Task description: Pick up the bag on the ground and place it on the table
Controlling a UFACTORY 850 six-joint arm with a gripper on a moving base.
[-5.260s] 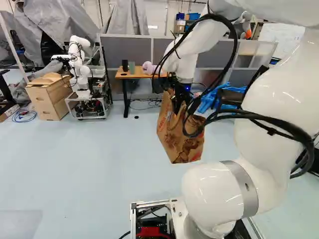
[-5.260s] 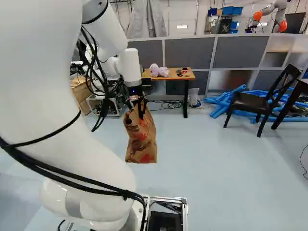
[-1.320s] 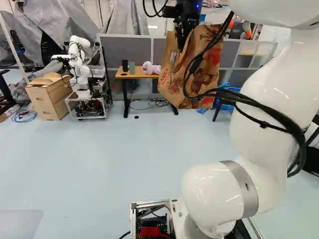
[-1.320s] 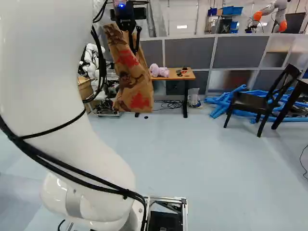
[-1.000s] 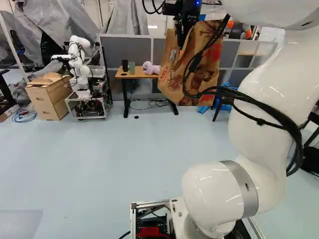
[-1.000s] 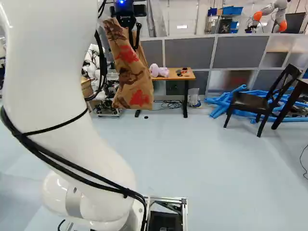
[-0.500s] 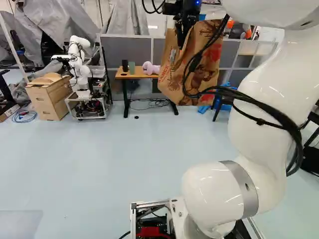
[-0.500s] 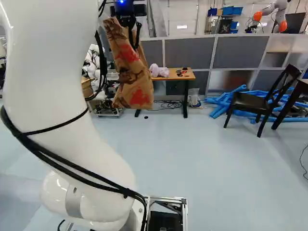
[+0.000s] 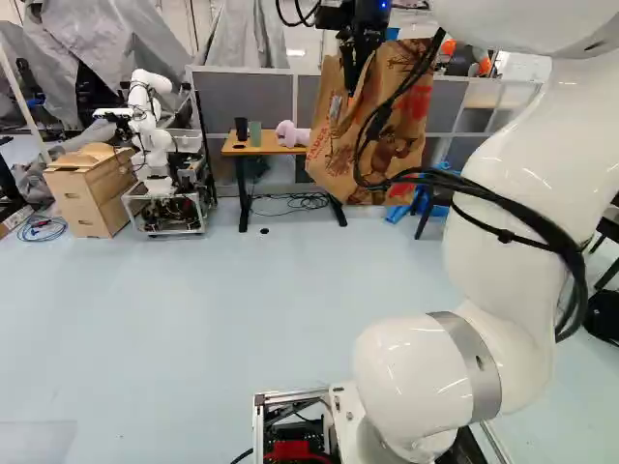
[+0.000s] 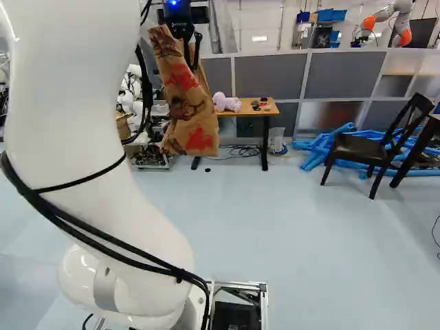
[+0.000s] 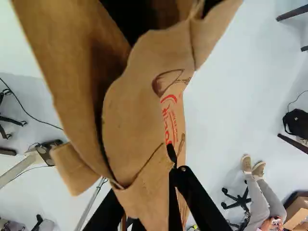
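Left base view, left to right: a wooden-topped table [image 9: 232,150] held a dark container [image 9: 241,128], a green container [image 9: 255,133] and a pink plush toy [image 9: 289,133]. Nearer, the paper bag [image 9: 335,162] hung airborne, its rim pinched by the gripper [image 9: 352,85]. Careful work likely meant approaching slowly, bottom above the toy, then lowering upright.

In the left base view, another robot [image 9: 156,140] stands between box [image 9: 89,198] and desk [image 9: 261,150]; in the right, chair [image 10: 357,146] before tubes [image 10: 319,146].

I count one bag [image 9: 334,159] in my gripper [image 10: 192,65]; beyond it, one wooden-topped table [image 9: 266,150], two cups [image 9: 254,133], one plush toy [image 9: 290,134]
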